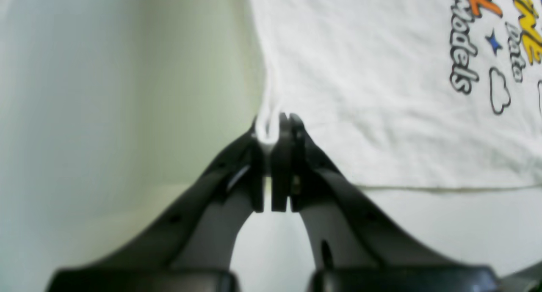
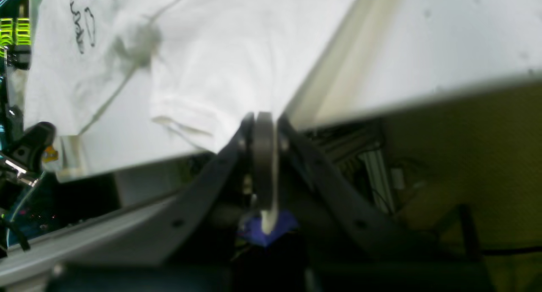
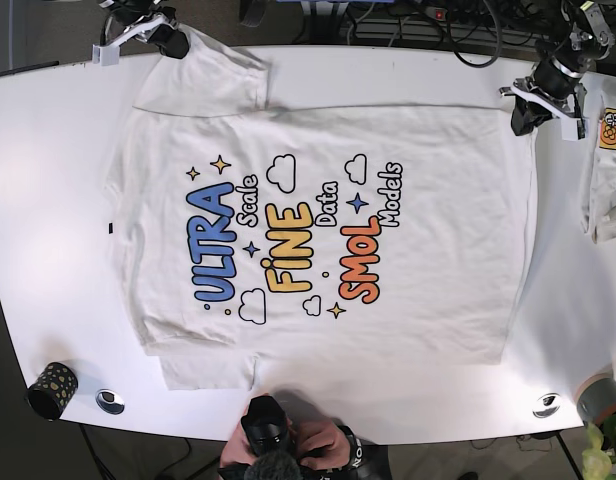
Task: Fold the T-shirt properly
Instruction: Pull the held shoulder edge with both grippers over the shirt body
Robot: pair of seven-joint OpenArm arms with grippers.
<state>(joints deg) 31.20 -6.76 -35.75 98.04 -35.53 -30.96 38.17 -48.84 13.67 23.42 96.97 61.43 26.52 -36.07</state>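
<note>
A white T-shirt with a colourful "ULTRA FiNE SMOL" print lies flat, print up, on the white table. Its sleeves point to the back and the front, and its hem is at the right. My left gripper is at the far right corner of the hem. In the left wrist view it is shut on a pinch of the shirt's edge. My right gripper is at the far left sleeve. In the right wrist view it is shut on the sleeve cloth at the table's edge.
Another white cloth with an orange logo lies at the right edge. A black dotted cup and a metal disc stand front left, and a second disc front right. A person with a camera is at the front edge. Cables run along the back.
</note>
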